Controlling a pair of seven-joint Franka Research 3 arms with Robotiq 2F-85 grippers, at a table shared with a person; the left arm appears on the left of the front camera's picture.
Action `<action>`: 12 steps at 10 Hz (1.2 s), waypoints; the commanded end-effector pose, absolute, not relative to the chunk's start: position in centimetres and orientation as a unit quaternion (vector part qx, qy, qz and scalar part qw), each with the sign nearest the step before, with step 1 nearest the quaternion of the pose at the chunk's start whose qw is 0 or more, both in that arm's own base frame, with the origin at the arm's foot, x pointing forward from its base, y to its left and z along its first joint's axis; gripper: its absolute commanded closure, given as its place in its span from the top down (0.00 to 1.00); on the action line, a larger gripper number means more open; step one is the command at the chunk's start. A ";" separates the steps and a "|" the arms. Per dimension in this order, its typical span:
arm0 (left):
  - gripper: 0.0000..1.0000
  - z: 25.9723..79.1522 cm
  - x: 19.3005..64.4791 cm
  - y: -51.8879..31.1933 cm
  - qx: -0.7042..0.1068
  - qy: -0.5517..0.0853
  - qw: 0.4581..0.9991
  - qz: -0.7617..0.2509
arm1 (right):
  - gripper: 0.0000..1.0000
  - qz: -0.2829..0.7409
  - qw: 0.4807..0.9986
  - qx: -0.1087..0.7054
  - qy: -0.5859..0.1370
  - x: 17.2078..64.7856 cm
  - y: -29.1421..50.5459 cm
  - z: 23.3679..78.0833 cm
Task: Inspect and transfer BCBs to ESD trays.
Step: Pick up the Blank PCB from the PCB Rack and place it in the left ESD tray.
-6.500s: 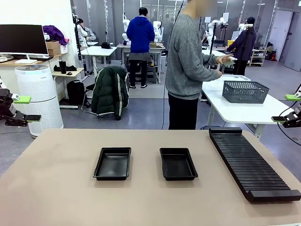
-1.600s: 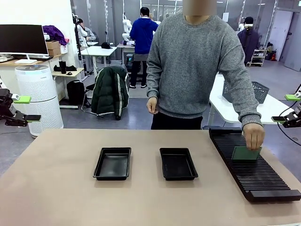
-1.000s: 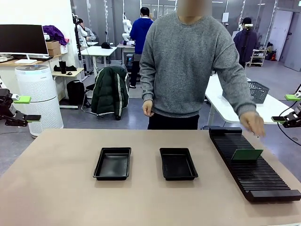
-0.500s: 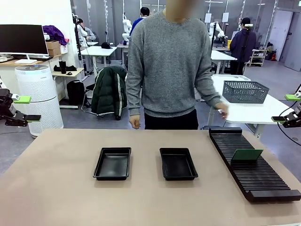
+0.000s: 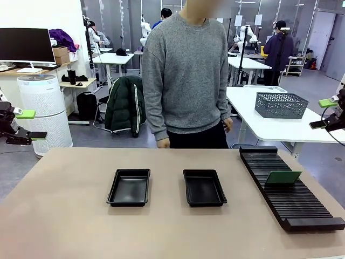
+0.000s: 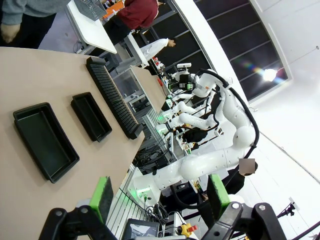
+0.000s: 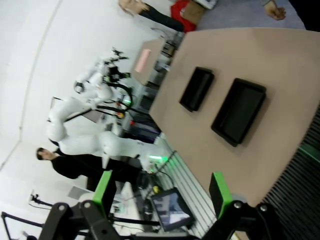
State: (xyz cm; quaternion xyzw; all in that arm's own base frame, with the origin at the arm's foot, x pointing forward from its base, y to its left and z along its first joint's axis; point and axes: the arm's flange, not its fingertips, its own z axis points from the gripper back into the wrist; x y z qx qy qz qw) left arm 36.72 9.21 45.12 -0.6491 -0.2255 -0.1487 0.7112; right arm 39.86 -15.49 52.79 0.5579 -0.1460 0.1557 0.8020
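Green and thin, one board now leans in the black slotted rack at the right, and the hand that set it there has gone back to the person's side. I judge it is ready for picking. The left tray and right tray lie empty on the beige tabletop. The left pincer and right pincer hang open at the table's sides. Behind is a busy workshop with a grey mesh basket.
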 end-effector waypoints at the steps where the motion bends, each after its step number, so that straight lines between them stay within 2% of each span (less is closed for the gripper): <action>1: 1.00 45.2 36.7 9.3 -0.651 -0.224 0.711 -0.144 | 1.00 0.197 0.841 0.478 -0.160 39.8 -14.8 53.8; 3: 1.00 45.2 36.7 9.3 -0.651 -0.224 0.711 -0.144 | 1.00 0.259 0.868 0.385 -0.174 40.2 -14.7 55.3; 5: 1.00 45.2 36.7 9.3 -0.651 -0.224 0.711 -0.144 | 1.00 0.350 0.860 0.329 -0.170 40.6 -14.4 55.9; 7: 1.00 45.2 36.7 9.3 -0.651 -0.224 0.711 -0.144 | 1.00 0.493 0.823 0.231 -0.164 39.9 -13.6 55.9; 9: 1.00 45.2 36.7 9.3 -0.651 -0.224 0.711 -0.144 | 1.00 0.589 0.777 0.143 -0.169 39.6 -12.3 55.7; 12: 1.00 45.2 36.7 9.3 -0.651 -0.224 0.711 -0.144 | 1.00 0.684 0.713 0.042 -0.150 39.6 -8.7 55.5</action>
